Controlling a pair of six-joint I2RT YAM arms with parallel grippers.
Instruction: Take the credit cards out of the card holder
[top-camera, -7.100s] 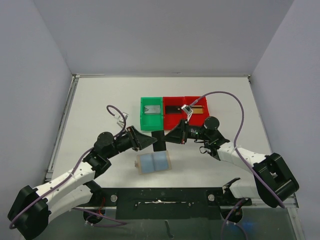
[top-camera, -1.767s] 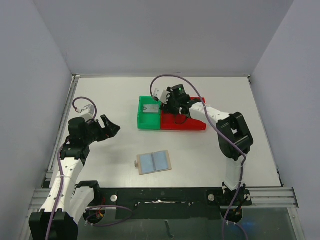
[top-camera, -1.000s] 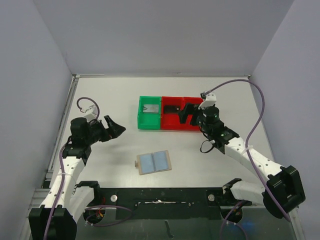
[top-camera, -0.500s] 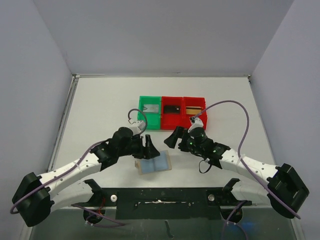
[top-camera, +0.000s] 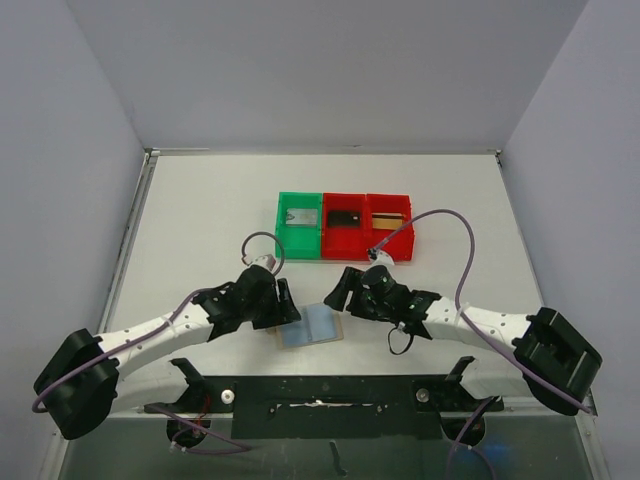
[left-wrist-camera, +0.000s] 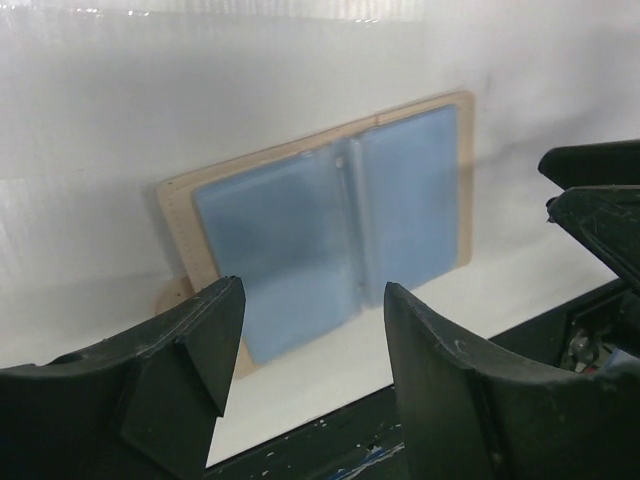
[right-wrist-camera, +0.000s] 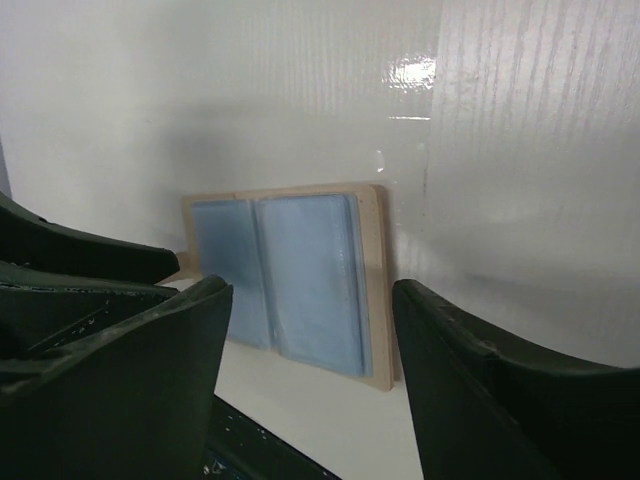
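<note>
card holder tan w/ lt-blue inside

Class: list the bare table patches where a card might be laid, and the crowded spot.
Bare: table left of the green bin, behind the bins, right of the red bins. Crowded: near centre, left pincer and right pincer flanking the open card holder.
</note>
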